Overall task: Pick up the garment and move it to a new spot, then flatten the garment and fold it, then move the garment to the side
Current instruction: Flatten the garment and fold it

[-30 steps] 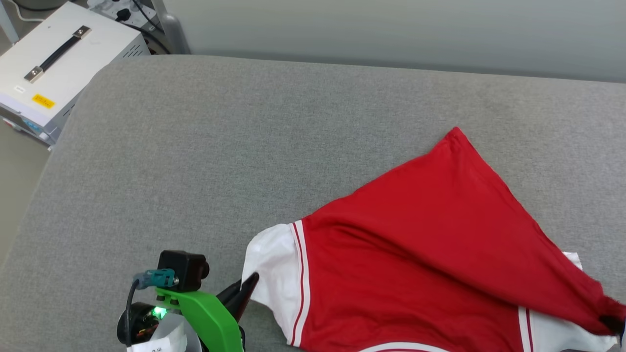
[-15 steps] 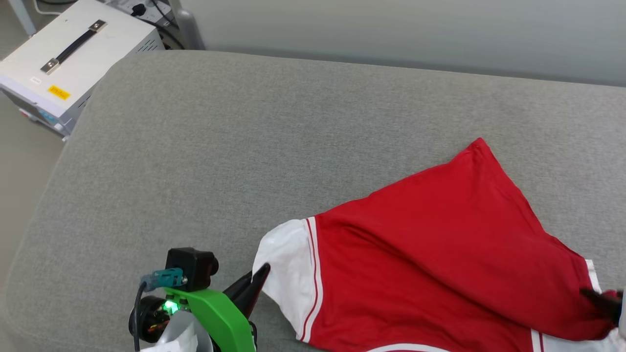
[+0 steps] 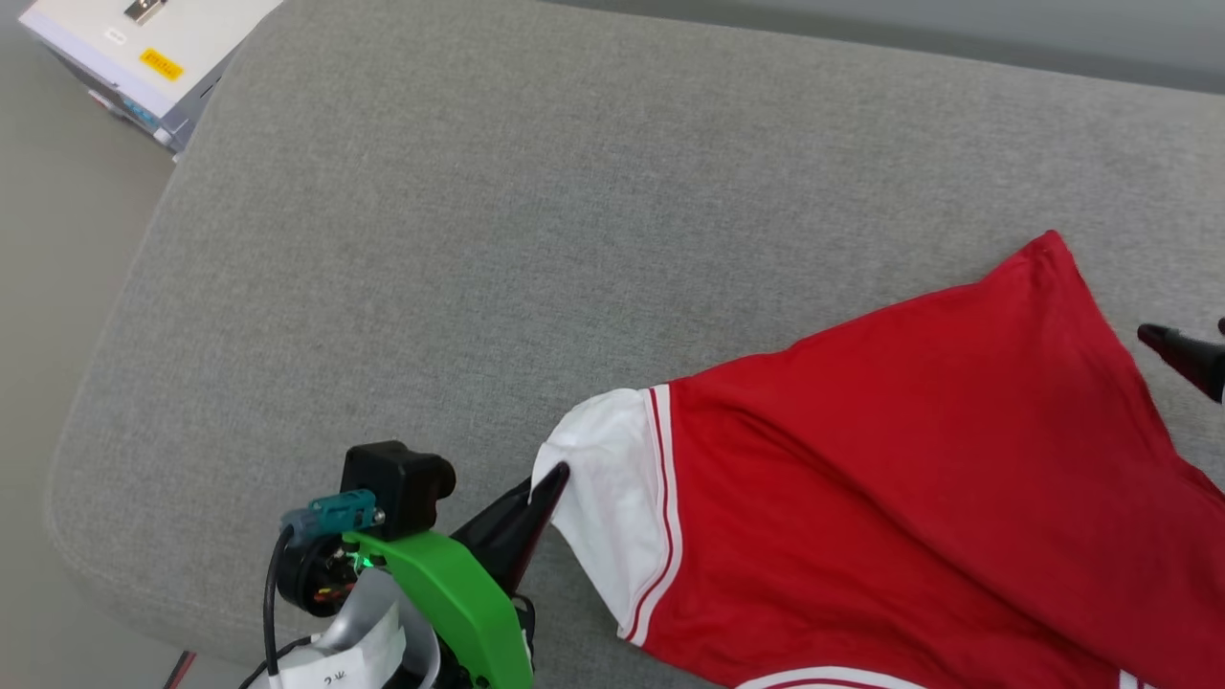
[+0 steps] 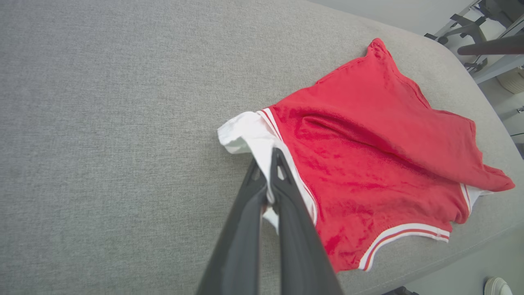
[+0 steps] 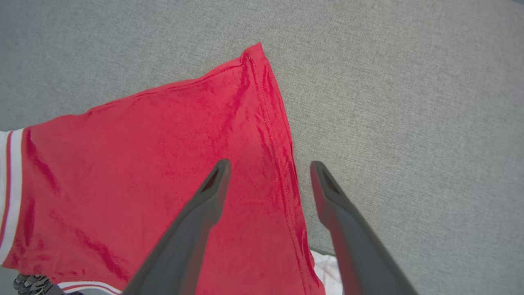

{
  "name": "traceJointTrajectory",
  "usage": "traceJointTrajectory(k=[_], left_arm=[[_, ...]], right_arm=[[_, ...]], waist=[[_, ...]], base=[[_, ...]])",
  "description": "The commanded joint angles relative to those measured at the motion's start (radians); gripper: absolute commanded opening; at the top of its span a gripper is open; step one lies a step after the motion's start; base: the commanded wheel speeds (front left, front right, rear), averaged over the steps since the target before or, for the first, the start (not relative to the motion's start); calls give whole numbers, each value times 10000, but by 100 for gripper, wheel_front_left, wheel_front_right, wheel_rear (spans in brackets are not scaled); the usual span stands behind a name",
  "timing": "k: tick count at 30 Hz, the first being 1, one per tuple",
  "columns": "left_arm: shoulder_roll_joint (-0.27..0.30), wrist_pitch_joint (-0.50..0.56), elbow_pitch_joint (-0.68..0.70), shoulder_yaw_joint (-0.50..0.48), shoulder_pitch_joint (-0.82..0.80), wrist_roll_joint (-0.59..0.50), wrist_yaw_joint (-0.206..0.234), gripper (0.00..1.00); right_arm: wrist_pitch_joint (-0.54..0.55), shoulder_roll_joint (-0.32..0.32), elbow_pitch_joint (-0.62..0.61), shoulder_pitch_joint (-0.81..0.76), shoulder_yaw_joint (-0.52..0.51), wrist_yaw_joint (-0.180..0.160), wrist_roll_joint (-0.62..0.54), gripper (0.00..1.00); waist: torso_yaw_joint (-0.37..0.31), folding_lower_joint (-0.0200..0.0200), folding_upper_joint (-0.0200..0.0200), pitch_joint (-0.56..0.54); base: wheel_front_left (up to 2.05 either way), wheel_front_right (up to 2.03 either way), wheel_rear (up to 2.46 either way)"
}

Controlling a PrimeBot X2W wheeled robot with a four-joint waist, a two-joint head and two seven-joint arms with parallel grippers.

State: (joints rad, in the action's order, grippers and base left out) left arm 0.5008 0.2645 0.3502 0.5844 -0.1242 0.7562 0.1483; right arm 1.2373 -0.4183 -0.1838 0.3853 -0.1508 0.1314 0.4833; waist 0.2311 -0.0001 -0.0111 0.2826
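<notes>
Garment (image 3: 909, 478) lies spread on the grey cushion (image 3: 431, 239), toward the right and near side of it in the head view, with plain red cloth uppermost and one red corner pointing to the far side. Its white sleeve (image 4: 245, 133), edged with red-and-white stripes, sticks out at the left end. There the left gripper (image 4: 272, 164) has its two dark fingers pinched tight together on the sleeve's cloth, a fold of white caught between the tips. The right gripper (image 5: 268, 166) stands with its fingers spread wide and grips nothing. It hangs over the garment's right edge below the pointed corner, one finger above red cloth and the other above bare cushion, with the stitched edge running between them. In the head view one of its fingertips shows at the right border, just beside the red cloth. A striped band runs along the garment's near edge, close to the cushion's front. A white box (image 3: 144, 38) sits beyond the cushion's far left corner.
</notes>
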Motion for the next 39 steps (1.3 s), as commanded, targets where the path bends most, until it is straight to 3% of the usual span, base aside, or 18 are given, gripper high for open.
traceJointTrajectory(k=[1,11,22,23,24,25,31,39], left_arm=[[-96,-81,16,41,-206,-176,-78,0],[-520,-238,-361,443,-683,-265,-480,0],[-820,-369,-656,658,-927,-245,-668,0],[-830,-378,-682,664,-943,-236,-685,0],[-845,-391,-716,669,-963,-225,-704,0],[-859,-408,-741,664,-978,-215,-712,0],[-755,-548,-831,400,-988,-130,-634,0],[-600,-749,-605,14,-899,-3,-456,0]], right_arm=[[64,-94,217,413,153,-7,-130,100],[-115,-815,2118,1968,1003,-7,-728,100],[-321,-1058,3651,1863,1391,-7,-924,100],[-256,-998,3776,1816,1346,-7,-885,89],[-152,-973,3880,1743,1344,-7,-865,30],[-95,-991,3915,1686,1375,-7,-867,0],[-525,-1008,4008,1554,1478,-7,-782,0],[-2381,-1024,4105,1895,1989,-7,-509,0]], waist=[[756,1,111,843],[1595,1,111,1641],[1922,1,111,1788],[1939,1,111,1789],[1965,1,111,1783],[1984,1,111,1773],[1920,1,111,1461],[1354,1,111,595]], base=[[0,0,0],[0,0,0],[0,0,0],[0,0,0],[0,0,0],[0,0,0],[0,0,0],[0,0,0]])
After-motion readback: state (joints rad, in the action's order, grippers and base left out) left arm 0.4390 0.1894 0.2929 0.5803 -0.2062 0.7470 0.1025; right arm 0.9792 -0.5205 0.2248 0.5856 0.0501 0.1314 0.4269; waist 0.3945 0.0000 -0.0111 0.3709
